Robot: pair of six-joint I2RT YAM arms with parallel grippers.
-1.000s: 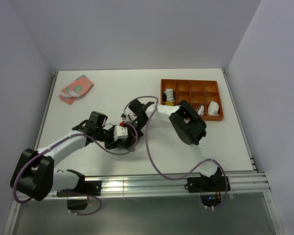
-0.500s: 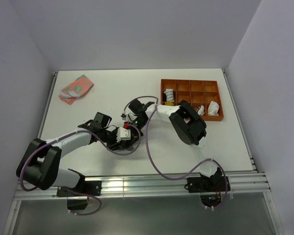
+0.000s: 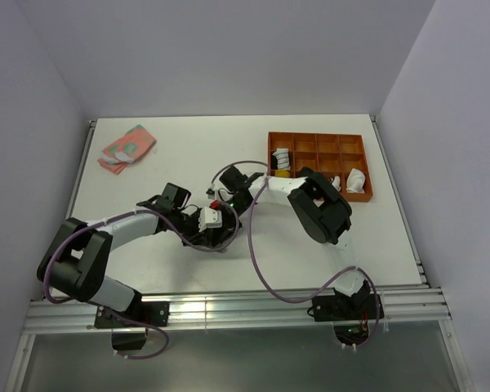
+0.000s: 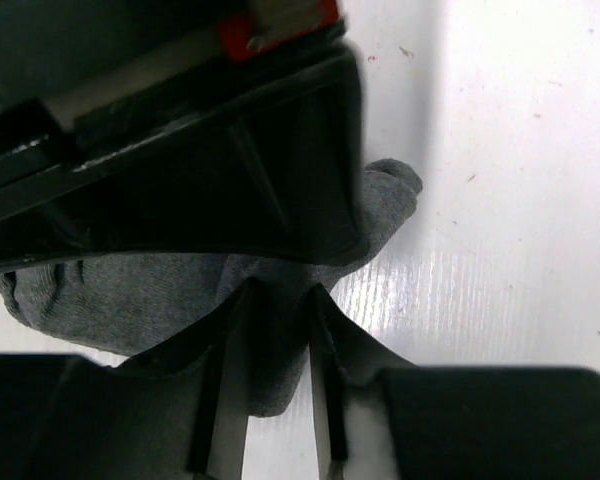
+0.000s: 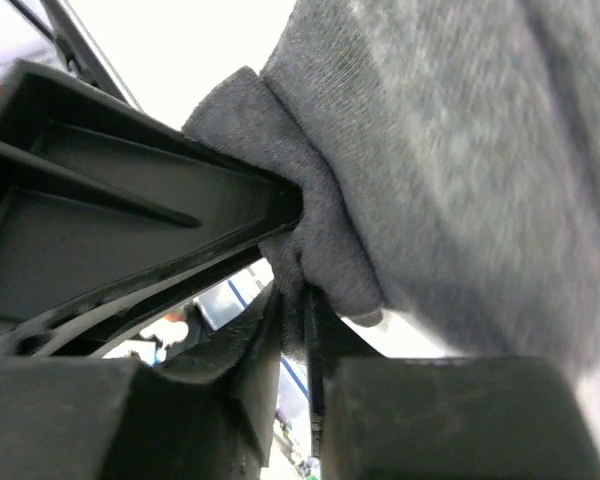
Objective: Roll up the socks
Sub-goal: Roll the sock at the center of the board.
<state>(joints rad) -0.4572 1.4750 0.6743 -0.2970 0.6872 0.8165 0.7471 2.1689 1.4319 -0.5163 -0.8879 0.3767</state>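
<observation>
The grey sock (image 4: 130, 300) lay bunched mid-worktop (image 3: 171, 155), toward the near edge. The left gripper (image 4: 280, 305) pinched its fabric. The right gripper (image 5: 292, 312) seemed clamped on a fold, though that view was blurred.

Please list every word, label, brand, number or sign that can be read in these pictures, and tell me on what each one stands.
None: no word, number or sign can be read in any view.
The red patch on the black gripper housing shows no legible marks.
The grey sock, the orange tray and the pink-and-green cloth carry no visible lettering.
</observation>
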